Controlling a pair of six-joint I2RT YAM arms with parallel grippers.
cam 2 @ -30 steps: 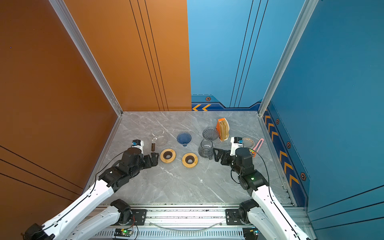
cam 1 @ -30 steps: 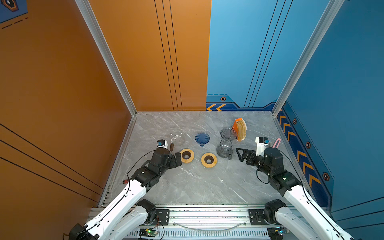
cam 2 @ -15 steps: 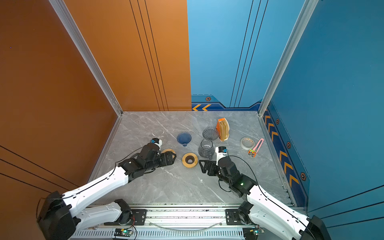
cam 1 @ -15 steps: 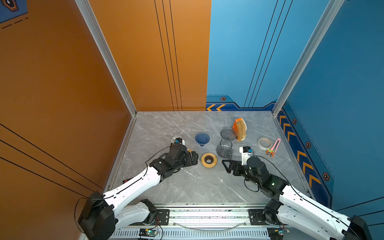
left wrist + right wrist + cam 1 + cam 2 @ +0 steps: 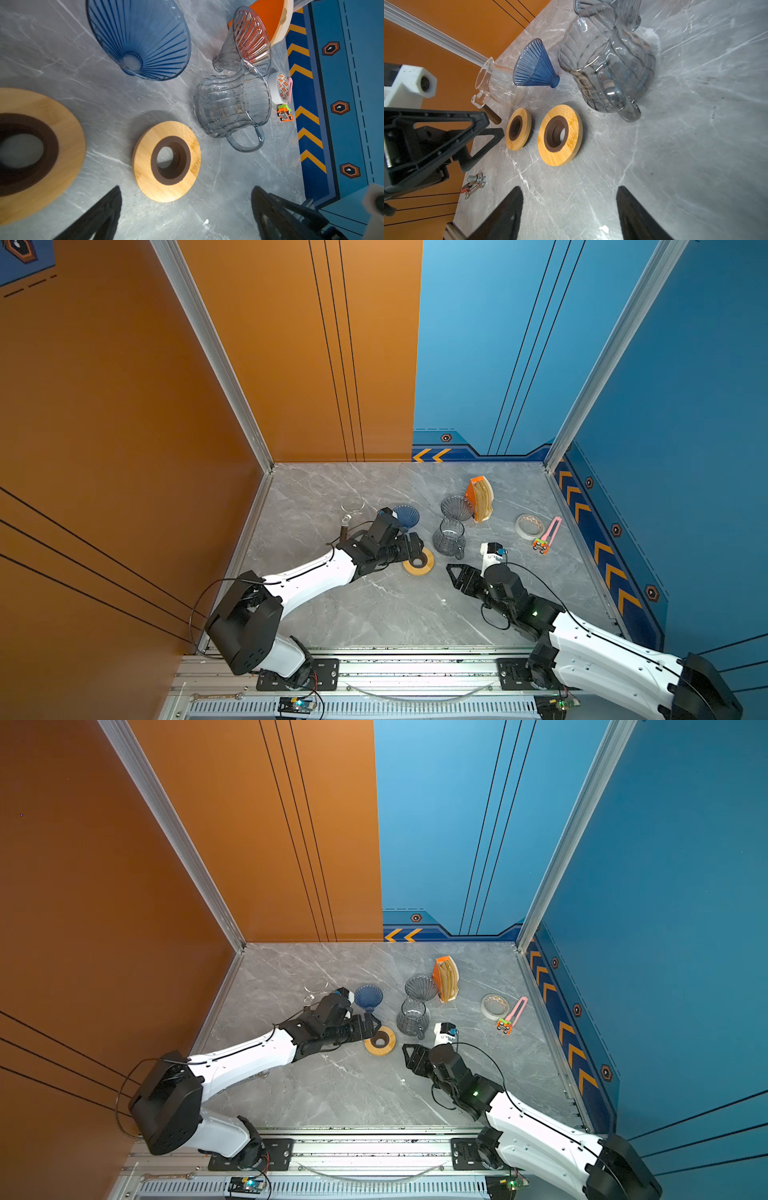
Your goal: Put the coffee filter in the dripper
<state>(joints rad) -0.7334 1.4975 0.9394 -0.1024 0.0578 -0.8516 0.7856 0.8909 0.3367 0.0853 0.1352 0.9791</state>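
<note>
Nearest the front rail, the right claw (image 5: 453, 572) is found low over the bare tabletop (image 5: 374, 614), fingers apart, nothing between them. Just beyond, the left claw (image 5: 417, 549) is held at the edge of a wooden ring (image 5: 424, 569), fingers spread wide and empty. A second ring (image 5: 62, 124) is recorded beside the first. A glass carafe (image 5: 449, 537) stands behind the rings. Farther back, a blue dripper (image 5: 406, 516) and a grey dripper (image 5: 457, 508) are noted. The coffee filters (image 5: 484, 499) are stacked upright in an orange holder (image 5: 473, 489) just beside the grey dripper, untouched by either claw.
</note>
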